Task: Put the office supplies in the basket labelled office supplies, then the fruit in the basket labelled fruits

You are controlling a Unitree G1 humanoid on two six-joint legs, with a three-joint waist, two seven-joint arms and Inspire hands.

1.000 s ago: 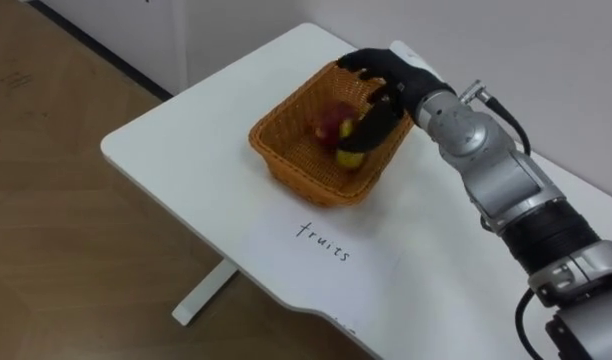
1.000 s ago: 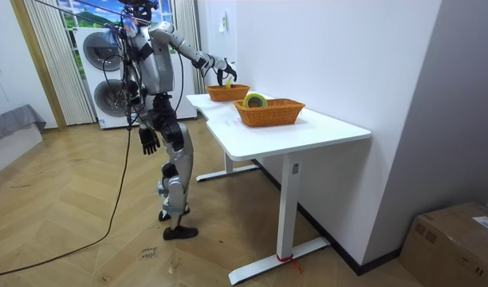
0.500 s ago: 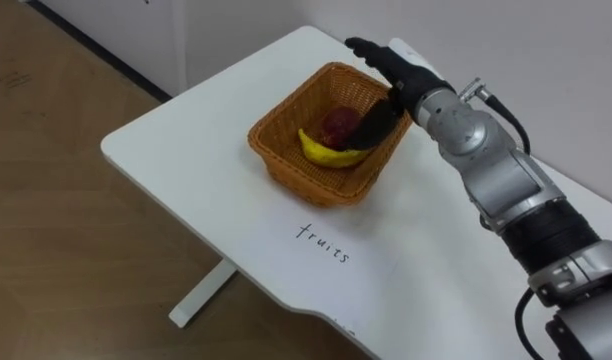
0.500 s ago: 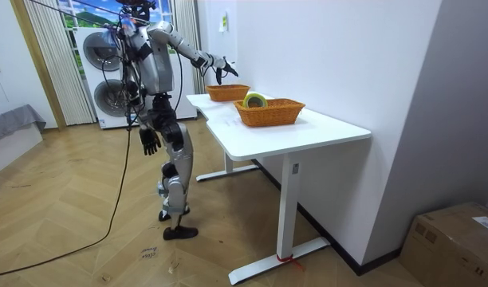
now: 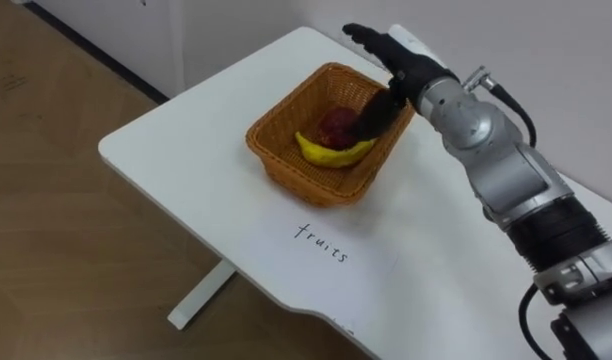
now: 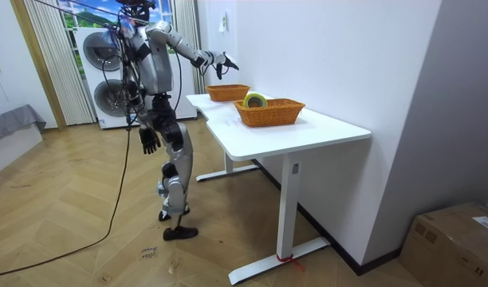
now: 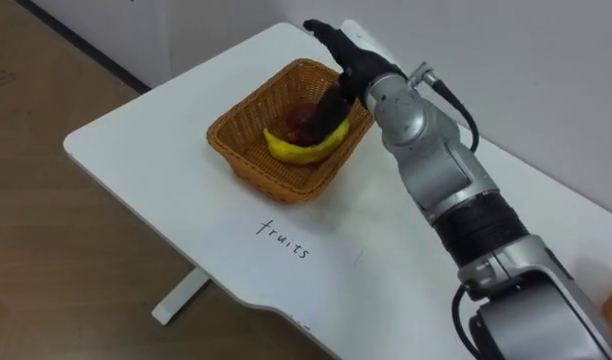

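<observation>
A humanoid stands at the end of a white table (image 6: 324, 126) on the room view's left, its right arm stretched over the fruit basket (image 5: 286, 165). A second basket (image 6: 269, 114) further along the top holds a green-and-yellow item (image 6: 254, 99). The right hand (image 5: 401, 62) was down inside the fruit basket a second ago, curled round a banana. It has since let go and lifted, and now hangs spread and empty above the rim at the basket's 1 o'clock, thumb dipping toward the inside. The left hand (image 6: 149, 142) hangs by the hip, open and empty. The banana (image 5: 331, 153) lies on the basket floor toward 4 o'clock. It rests against a red apple (image 5: 338, 124) just beyond it, toward 1 o'clock. A handwritten label (image 5: 323, 242) sits on the table at the basket's 6 o'clock. The drop looks complete, so this fruit counts as sorted. The likely next move is to draw the arm back and go for whatever is left to sort.
</observation>
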